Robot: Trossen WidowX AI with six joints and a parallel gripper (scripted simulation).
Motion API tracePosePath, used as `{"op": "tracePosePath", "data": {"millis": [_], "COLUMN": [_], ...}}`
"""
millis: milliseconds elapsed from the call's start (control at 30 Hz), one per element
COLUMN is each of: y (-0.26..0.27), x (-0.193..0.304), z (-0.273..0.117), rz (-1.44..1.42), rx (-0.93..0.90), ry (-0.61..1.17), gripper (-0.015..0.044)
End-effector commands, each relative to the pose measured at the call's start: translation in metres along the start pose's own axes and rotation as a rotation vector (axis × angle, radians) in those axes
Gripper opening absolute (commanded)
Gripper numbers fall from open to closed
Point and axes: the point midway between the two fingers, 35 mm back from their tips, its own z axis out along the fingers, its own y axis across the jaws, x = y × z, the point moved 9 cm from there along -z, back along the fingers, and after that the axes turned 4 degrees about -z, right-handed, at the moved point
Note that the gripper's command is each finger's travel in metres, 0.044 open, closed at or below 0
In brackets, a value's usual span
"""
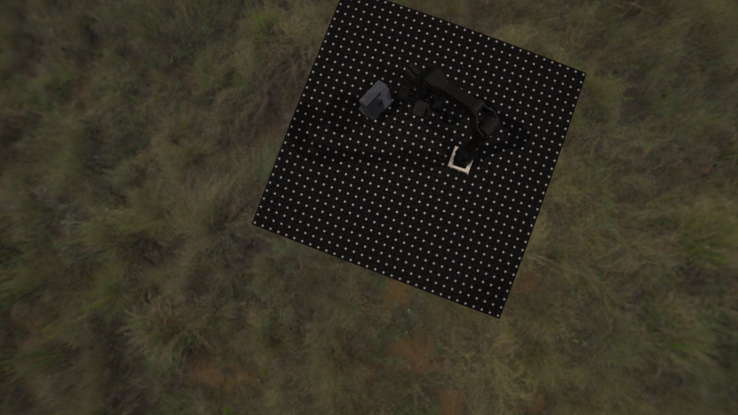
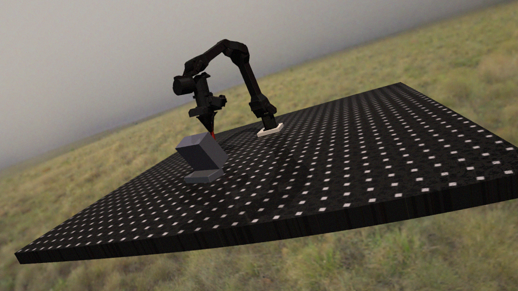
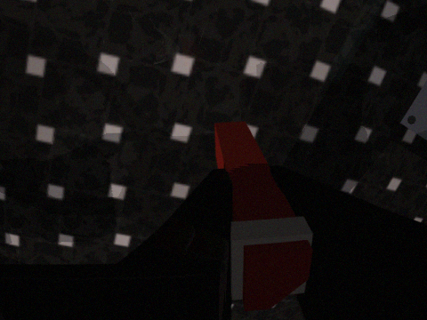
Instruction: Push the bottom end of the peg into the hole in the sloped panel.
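Hanging above the table [image 2: 337, 158], the red peg [image 3: 252, 184] with flat sides and a grey band is clamped between the two dark fingers of the gripper [image 2: 210, 125], which is nearly closed around it. The peg points down, and its lower end is clear of the dotted surface. Just beside it stands the grey sloped panel [image 2: 202, 151], and the arm's white base plate [image 2: 270, 129] is further back.

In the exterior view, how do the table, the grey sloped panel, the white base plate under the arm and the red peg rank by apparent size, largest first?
1. Table, by far the largest.
2. Sloped panel.
3. White base plate; it sits farther from the camera, so this gap is less sure.
4. Red peg, only a sliver showing below the gripper that holds it.
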Motion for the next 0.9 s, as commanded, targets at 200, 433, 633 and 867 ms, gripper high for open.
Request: {"op": "tracePosePath", "data": {"millis": [200, 433, 633, 867], "y": [-0.001, -0.002, -0.003, -0.004], "x": [-0.007, -0.011, -0.014, -0.018], "z": [0.002, 0.004, 0.005, 0.007], "rz": [0.080, 0.136, 0.185, 0.242], "rx": [0.033, 0.058, 0.082, 0.111], "ry": [0.038, 0.060, 0.078, 0.096], "gripper": [0.0000, 0.0000, 0.0000, 0.0000]}}
